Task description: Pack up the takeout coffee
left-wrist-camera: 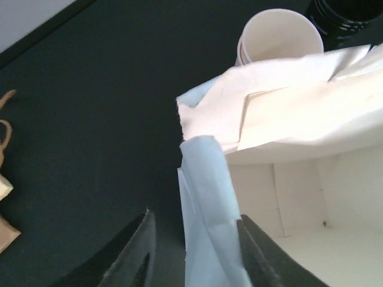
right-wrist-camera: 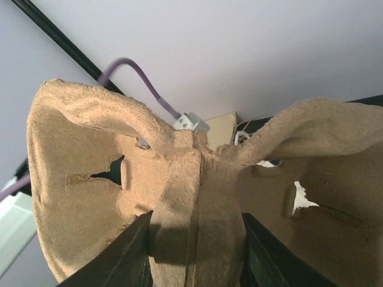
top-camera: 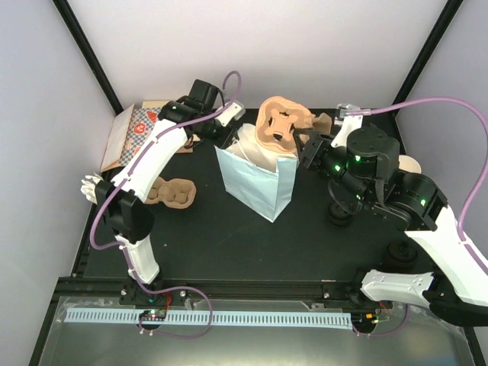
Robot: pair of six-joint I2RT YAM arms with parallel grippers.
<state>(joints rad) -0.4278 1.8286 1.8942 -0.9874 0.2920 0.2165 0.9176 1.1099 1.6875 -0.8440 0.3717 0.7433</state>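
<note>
Now the right tool [right-wrist-camera: 194, 251] is clamped on the brown carrier [top-camera: 276, 122] above the blue bag [top-camera: 263, 187], while the left tool [left-wrist-camera: 192, 239] stands half open astride the bag's rim. One paper cup [left-wrist-camera: 278, 36] sits well to the right of the bag. Next, I think, the carrier must descend inside.

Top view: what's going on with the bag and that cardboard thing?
The right gripper holds the brown cup carrier over the mouth of the open light blue bag. The left gripper straddles the bag's rim, a gap showing on one side. A cream paper cup sits on the table well to the right of the bag.
</note>
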